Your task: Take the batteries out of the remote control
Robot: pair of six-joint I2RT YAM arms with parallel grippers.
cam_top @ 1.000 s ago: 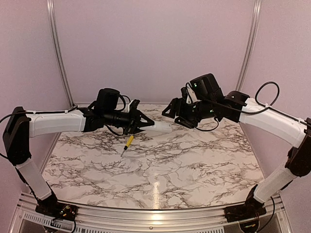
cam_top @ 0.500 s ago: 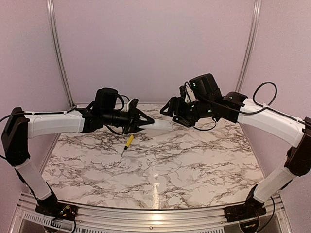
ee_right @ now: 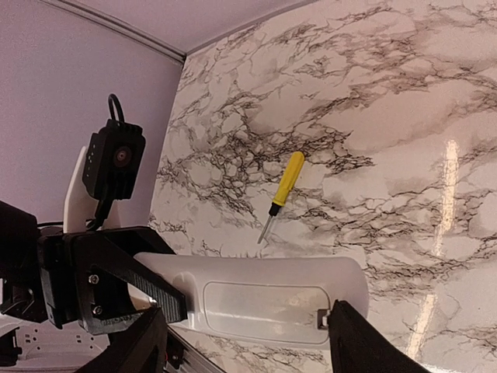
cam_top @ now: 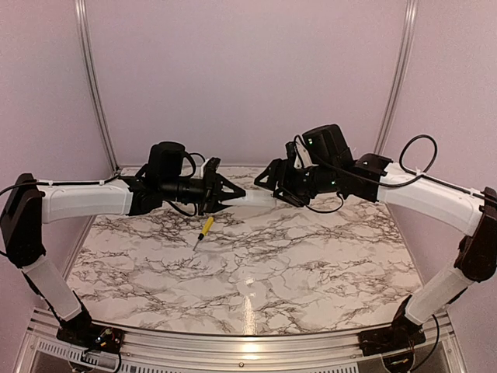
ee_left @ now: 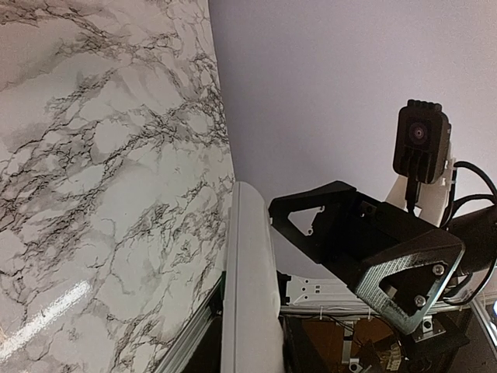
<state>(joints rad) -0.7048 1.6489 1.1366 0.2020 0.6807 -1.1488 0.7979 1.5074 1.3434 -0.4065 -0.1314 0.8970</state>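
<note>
looking from the near edge, we see the yellow screwdriver (cam_top: 204,229) lying unheld on the desk (cam_top: 311,264). above and beyond it, our left gripper (cam_top: 230,196) is clamped narrow on one end of the remote control (cam_top: 252,197), holding it roughly level in the air. our right gripper (cam_top: 268,186) stands wide at the free end, closed on nothing. in the right wrist view the cover panel (ee_right: 260,303) looks seated, so we judge the batteries are inside, out of sight. to do this well, we should hold the left grip firm, set one right finger on the panel's edge and slide it off lengthwise, never twisting the remote loose.
</note>
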